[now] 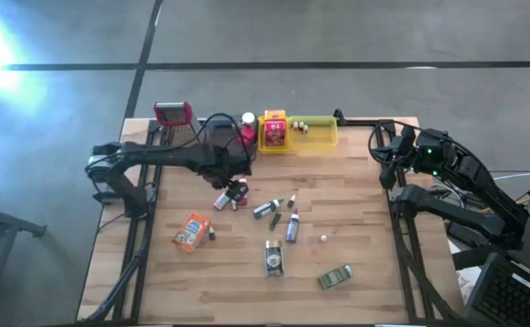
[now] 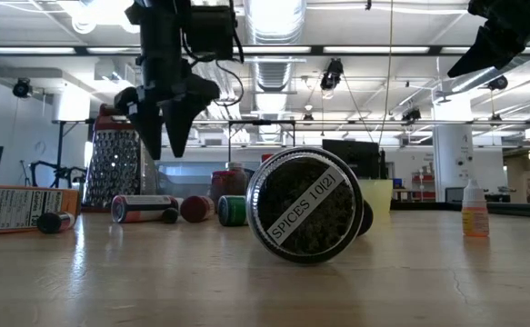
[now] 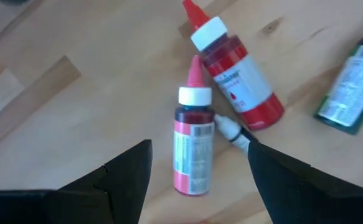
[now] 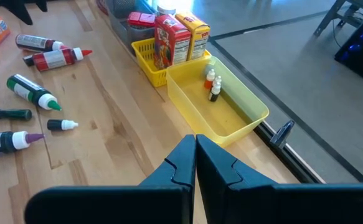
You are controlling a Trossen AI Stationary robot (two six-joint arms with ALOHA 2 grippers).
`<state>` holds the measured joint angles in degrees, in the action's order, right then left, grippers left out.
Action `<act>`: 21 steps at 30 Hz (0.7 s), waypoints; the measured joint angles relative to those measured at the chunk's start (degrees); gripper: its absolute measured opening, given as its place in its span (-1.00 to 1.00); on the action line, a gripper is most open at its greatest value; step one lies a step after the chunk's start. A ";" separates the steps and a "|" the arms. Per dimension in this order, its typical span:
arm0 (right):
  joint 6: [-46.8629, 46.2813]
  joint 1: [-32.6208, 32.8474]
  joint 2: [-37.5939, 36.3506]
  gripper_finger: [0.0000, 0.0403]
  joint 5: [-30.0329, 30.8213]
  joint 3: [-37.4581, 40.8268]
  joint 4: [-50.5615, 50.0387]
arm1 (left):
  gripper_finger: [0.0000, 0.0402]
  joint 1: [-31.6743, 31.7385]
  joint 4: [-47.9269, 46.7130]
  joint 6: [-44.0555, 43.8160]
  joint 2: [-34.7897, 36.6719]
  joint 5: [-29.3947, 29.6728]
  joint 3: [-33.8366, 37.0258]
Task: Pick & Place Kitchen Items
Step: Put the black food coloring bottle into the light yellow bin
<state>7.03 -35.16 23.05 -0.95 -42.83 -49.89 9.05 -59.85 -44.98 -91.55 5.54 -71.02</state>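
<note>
Left pincer (image 3: 197,167) parted, empty, over two red bottles (image 3: 192,146), right pincer (image 4: 195,163) closed.

You have bare wood along the table's (image 1: 374,272) right side, where only a small white bit (image 1: 323,238) and a green packet lie. The middle is cluttered with loose bottles (image 1: 291,227) and a spice jar (image 1: 274,258). The yellow tray (image 1: 324,138) and the grater (image 1: 174,115) block the far edge.
</note>
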 joint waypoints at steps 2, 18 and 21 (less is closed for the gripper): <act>0.00 0.00 -0.01 -0.96 0.00 0.00 -0.01 | 0.34 -0.16 0.21 -1.16 0.46 -0.07 -0.12; 0.00 0.00 -0.02 -0.96 0.02 0.00 0.00 | 0.34 -18.91 -3.13 -24.18 4.85 -2.17 0.04; 0.00 0.00 0.00 -0.96 0.01 0.00 0.00 | 0.34 -24.17 -2.92 -33.51 4.92 -1.63 0.06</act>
<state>7.03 -35.16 23.05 -0.94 -42.83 -49.89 -15.12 -62.77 -78.49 -86.63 3.91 -70.96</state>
